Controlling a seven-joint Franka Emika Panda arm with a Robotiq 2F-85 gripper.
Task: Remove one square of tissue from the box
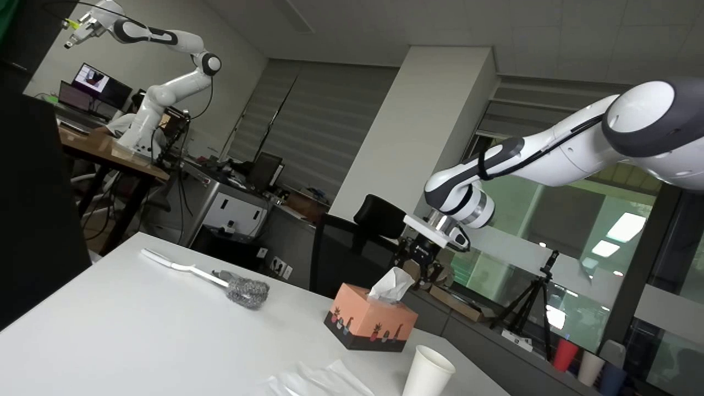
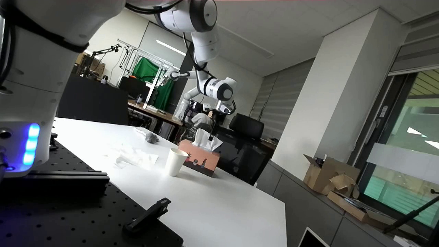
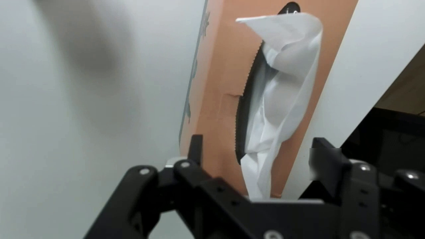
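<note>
Jaws apart, cup (image 1: 427, 375) near box (image 1: 369, 323).

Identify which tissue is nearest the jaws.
The tissue poking up from the box, right by the open jaws; the loose tissue lies farther off on the table.

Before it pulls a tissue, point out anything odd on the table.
Rumpled white material, likely tissue, lies loose on the table, outside the tissue box. In the wrist view, one edge of its opening looks slightly torn or creased.
</note>
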